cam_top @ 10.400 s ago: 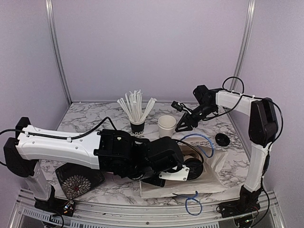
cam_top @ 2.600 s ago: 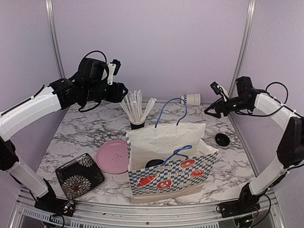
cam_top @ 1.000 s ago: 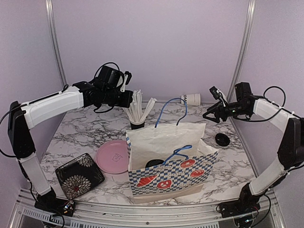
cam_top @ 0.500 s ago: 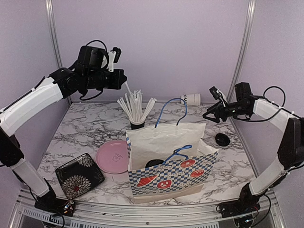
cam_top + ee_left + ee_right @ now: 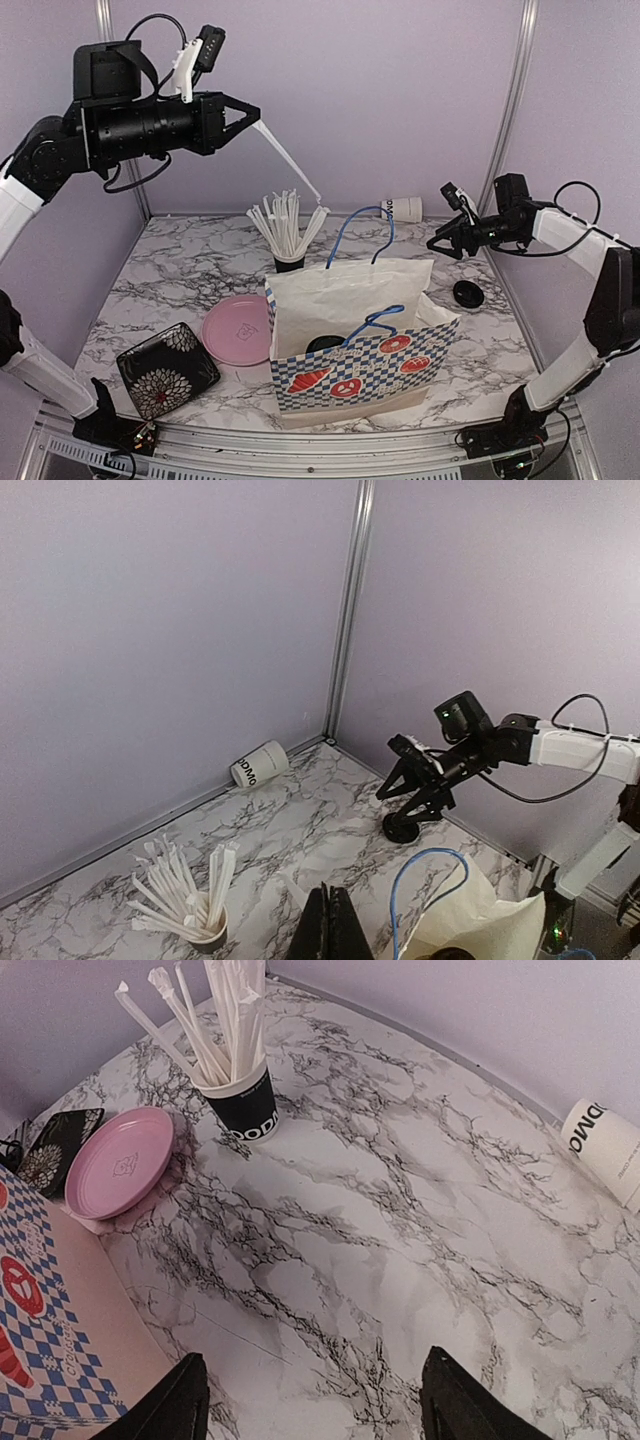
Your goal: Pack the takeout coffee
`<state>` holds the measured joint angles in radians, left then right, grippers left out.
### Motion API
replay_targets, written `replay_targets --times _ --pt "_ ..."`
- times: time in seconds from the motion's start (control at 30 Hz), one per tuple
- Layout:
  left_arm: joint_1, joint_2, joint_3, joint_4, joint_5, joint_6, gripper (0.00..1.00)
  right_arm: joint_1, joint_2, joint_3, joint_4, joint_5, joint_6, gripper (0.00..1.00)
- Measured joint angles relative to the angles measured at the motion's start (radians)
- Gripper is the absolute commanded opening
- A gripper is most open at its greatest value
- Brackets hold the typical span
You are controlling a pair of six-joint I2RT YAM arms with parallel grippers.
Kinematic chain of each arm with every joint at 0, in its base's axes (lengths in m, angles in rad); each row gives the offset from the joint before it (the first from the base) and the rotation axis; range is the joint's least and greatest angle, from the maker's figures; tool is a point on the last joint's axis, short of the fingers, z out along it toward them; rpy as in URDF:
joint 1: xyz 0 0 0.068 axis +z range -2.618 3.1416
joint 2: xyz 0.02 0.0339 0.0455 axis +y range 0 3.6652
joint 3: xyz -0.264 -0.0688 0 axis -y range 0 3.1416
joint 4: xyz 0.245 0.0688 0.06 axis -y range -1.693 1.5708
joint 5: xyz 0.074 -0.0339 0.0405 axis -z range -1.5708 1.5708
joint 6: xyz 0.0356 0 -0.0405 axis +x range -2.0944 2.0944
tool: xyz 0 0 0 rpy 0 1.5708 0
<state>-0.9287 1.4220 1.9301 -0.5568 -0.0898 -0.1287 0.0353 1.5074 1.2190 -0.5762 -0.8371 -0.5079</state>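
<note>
Paper bag (image 5: 350, 375) stands nearest on the worktop (image 5: 180, 290), a black lid (image 5: 325, 344) showing inside it; a loose lid (image 5: 467, 293) lies to its right; behind it, a black cup of sticks (image 5: 289, 263); right hand (image 5: 441, 240) hovers, fingers apart; farthest, a white paper cup (image 5: 405, 209) lies on its side against the wall; left hand (image 5: 252, 117), raised high, is clamped on one white stick (image 5: 288, 163).
</note>
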Motion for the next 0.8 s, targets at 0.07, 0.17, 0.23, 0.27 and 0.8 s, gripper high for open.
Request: replay_targets --times 0.07,0.17,0.23,0.27,0.8 --pt "-0.008 -0.041 0.013 -0.021 0.037 -0.008 0.0 0.0 0.002 0.0 0.0 0.004 -0.002 0.7" --pt "-0.011 -0.103 0.022 -0.061 0.095 -0.034 0.0 0.0 0.006 0.0 0.0 0.008 -0.002 0.7" --pt "-0.014 -0.138 0.024 -0.099 0.139 -0.057 0.0 0.0 0.007 0.0 0.0 0.01 -0.002 0.7" --pt "-0.017 -0.151 0.024 -0.117 0.163 -0.071 0.0 0.0 0.007 0.0 0.0 0.011 -0.002 0.7" --pt "-0.144 0.027 -0.058 -0.235 0.439 -0.174 0.0 0.0 0.019 0.0 -0.008 0.013 -0.021 0.69"
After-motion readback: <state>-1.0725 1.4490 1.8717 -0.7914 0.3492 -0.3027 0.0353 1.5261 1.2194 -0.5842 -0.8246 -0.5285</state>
